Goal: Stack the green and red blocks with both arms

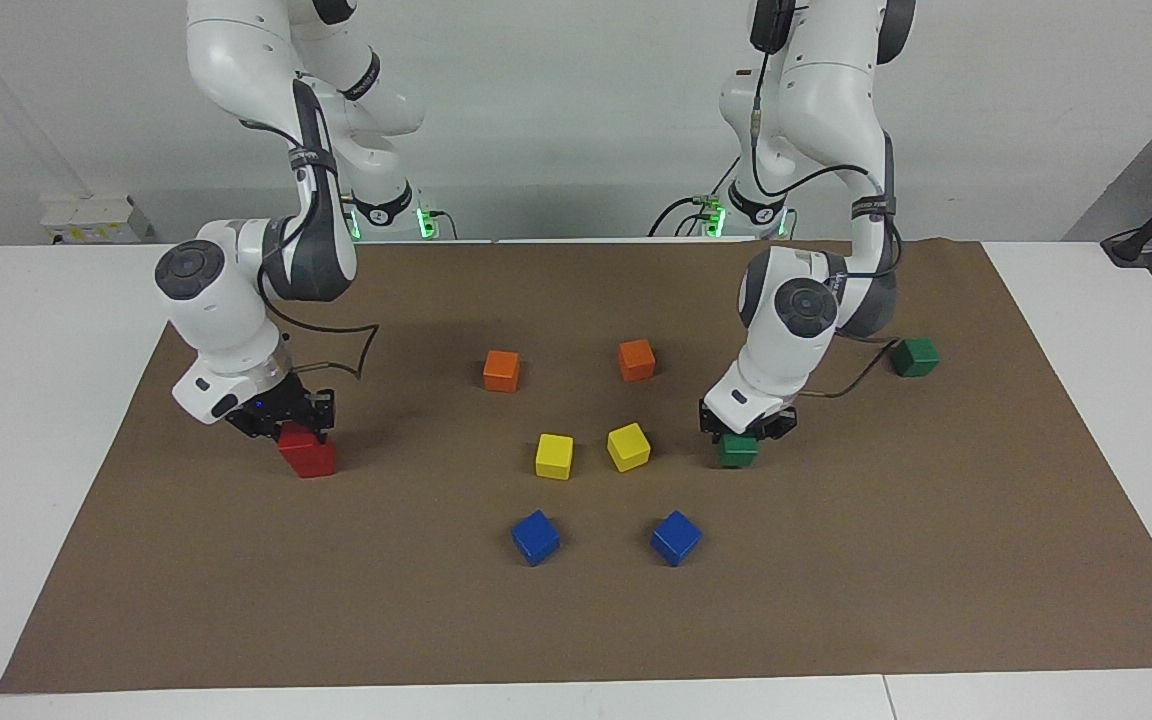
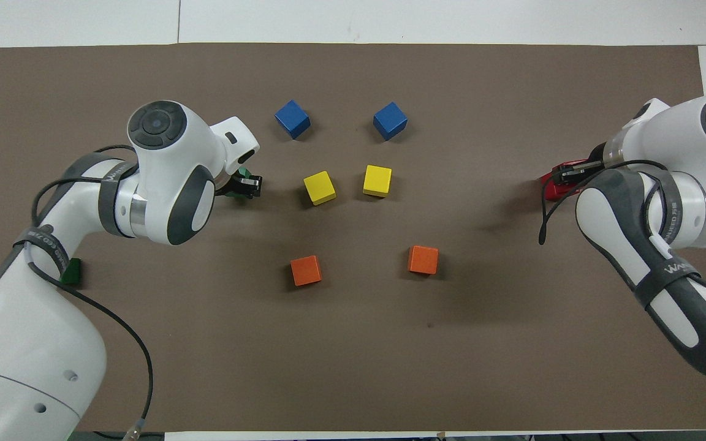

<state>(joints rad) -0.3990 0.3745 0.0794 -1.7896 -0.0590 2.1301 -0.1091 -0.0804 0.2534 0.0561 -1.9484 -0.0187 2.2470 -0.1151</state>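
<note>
Grasp stage of the colour stacking, each gripper at a block over the brown mat [image 1: 836,600].

The right gripper [image 1: 298,420] is set on what seems a single bright red matte cube [image 1: 308,455] at the right arm's end; the second red cube cannot be made out. The left gripper [image 1: 746,425] is lowered over a dark green matte cube [image 1: 737,450]; the right grip is closed, but whether the left one is cannot be told. A second dark green cube [image 1: 914,357] lies nearer the robots. Release of the red cube, then of the green, is judged next.
</note>
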